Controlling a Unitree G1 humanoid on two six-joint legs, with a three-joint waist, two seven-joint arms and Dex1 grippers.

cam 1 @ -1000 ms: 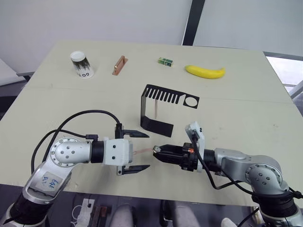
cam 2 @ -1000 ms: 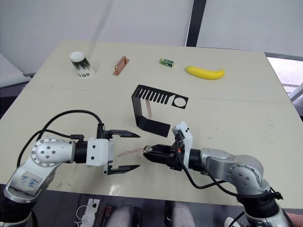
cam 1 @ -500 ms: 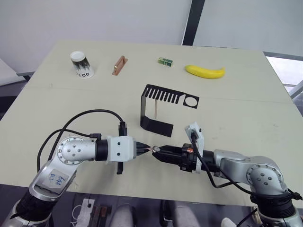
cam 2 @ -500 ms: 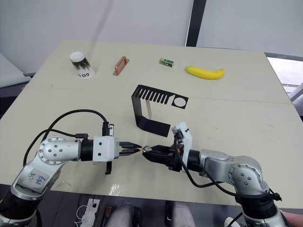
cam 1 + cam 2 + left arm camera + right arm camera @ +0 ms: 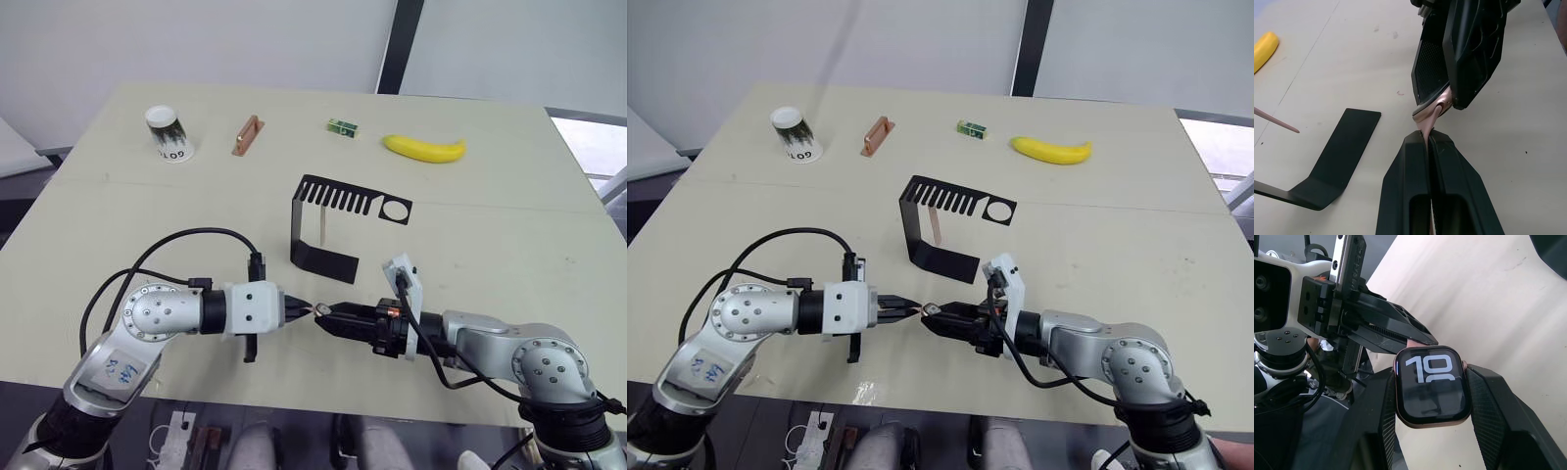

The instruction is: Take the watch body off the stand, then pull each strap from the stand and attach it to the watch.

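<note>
— Since a second ago my left tool (image 5: pixel 297 310) has gone from spread wide to pinched together on the strap (image 5: pixel 1426 128), and its tip now meets the watch body (image 5: pixel 1432 386).

— Where does that leave the right side?

— My right tool (image 5: pixel 326 315) is clamped on the watch body, one finger on each side edge, screen up, well above the table (image 5: pixel 509 225) near its front edge. Behind both sits the stand (image 5: pixel 338 225), with the second strap (image 5: pixel 935 229) hanging from a slot.

— How do you seat this one well?

— I judge the strap end has to line up square with the case groove. I would hold the right side steady and push slowly along the groove with the left, watching for the strap buckling.
</note>
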